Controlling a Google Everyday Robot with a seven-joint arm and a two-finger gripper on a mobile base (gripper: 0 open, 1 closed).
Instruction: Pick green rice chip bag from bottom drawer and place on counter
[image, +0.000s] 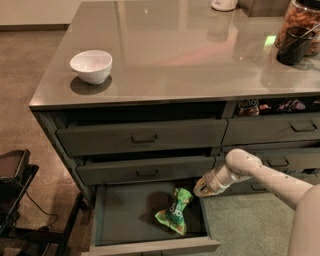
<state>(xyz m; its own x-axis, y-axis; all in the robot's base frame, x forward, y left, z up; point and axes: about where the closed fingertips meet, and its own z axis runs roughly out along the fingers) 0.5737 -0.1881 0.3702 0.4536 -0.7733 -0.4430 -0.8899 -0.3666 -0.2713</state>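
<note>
- the bottom drawer (125, 212) is seen pulled well out from the foot of the dark cabinet, with its plain dark floor exposed.
- the green rice chip bag (175, 214) is found lying on that floor, toward the right side, crumpled and pinched at the middle, its dark round logo turned upward.
- the hand (200, 189) is held over the right rear part of the open drawer, just beside the upper end of the bag; whether the bag is touched cannot be made out.
- whether the hand is open or closed cannot be told from here.
- the beige arm (270, 181) is brought in from the lower right, rising leftward across the fronts of the right-hand drawers, then bending down to the hand.
- above the open drawer, two drawers with rectangular metal pulls (145, 138) are stacked one over the other.
- the table (175, 55) is shown glossy and grey-brown, with reflections spread across it.
- a white bowl (91, 66) is set near the table's front left corner.
- at the far right of the table, a clear jar of snacks (300, 15) and a dark cup (292, 46) are placed close together, well apart from the bowl.
- dark snack packets (250, 106) are glimpsed in the open slot just under the table's right front edge.
- a black piece of equipment (12, 175) with a trailing cable is caught at the left edge, on the floor.
</note>
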